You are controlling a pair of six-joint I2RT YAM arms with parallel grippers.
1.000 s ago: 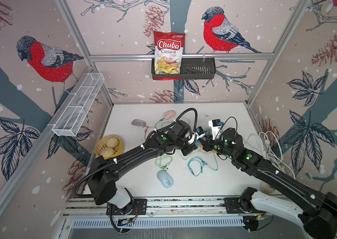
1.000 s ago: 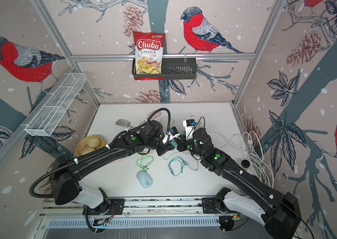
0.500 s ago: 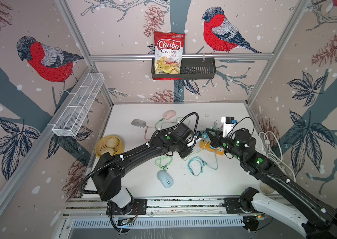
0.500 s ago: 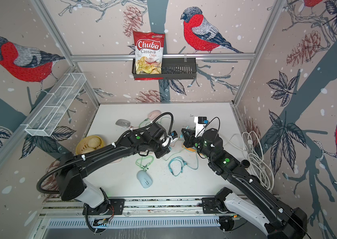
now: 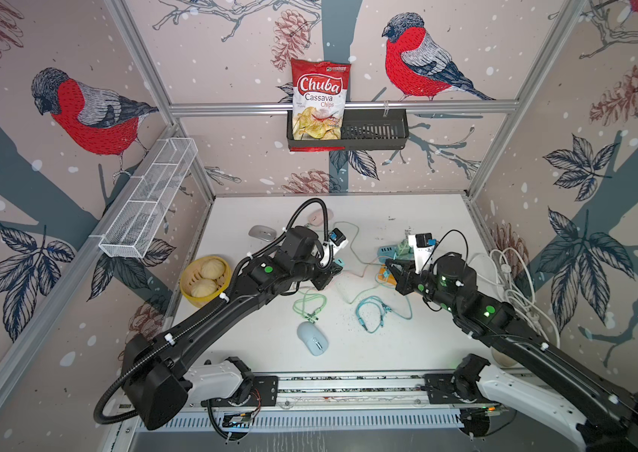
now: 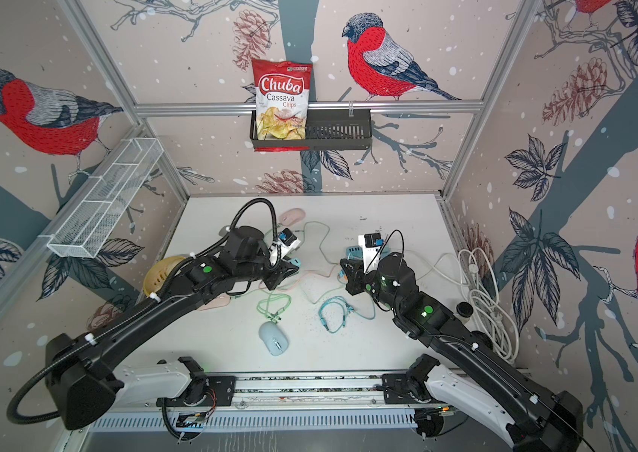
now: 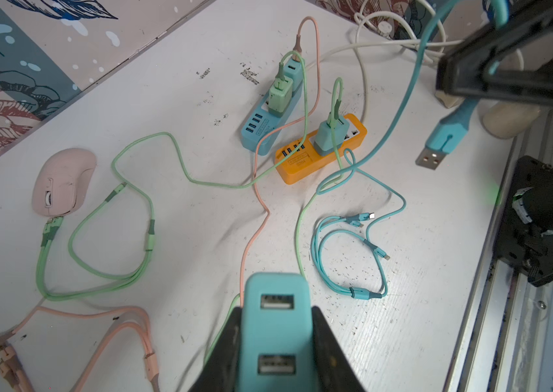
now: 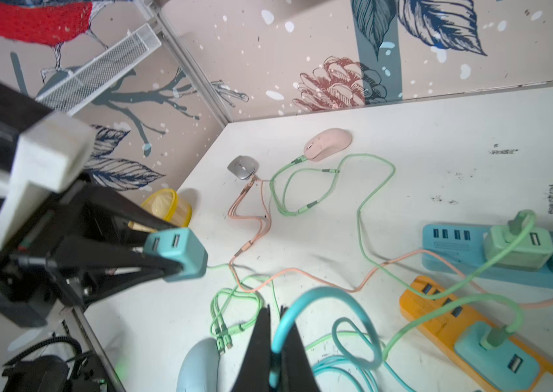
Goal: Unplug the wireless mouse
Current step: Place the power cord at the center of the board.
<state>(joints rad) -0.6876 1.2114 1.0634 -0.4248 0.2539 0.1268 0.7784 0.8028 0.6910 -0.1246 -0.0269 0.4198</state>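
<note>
- On your left, the left claw point(image 7: 277, 319) is clamped on the teal charger block point(image 7: 277, 288), and both ports are empty. Hold it level, clear of the pink lead point(image 7: 254, 217) running under it.
- Front centre, the light-blue mouse point(image 5: 311, 338) lies flat. The green lead tips point(image 5: 311, 316) sit just beside it, and I can't tell if one is seated, so check that.
- Right of that, the right claw point(image 8: 277, 315) is pinched shut on the teal cable point(image 8: 322, 295). Its USB plug point(image 7: 433, 159) hangs free, apart from the block. My read: the pull is done. Lower the cable onto bare desk point(image 5: 407, 352), away from the orange strip point(image 7: 322, 152).
- The desk is white and scuffed. A yellow bowl point(image 5: 200, 302) of buns sits at the left edge and a white cord heap point(image 5: 513, 281) lies by the right wall.
- The room has bird-print walls, a wire basket point(image 5: 149, 199) on the left and a chips bag point(image 5: 319, 98) at the back.
</note>
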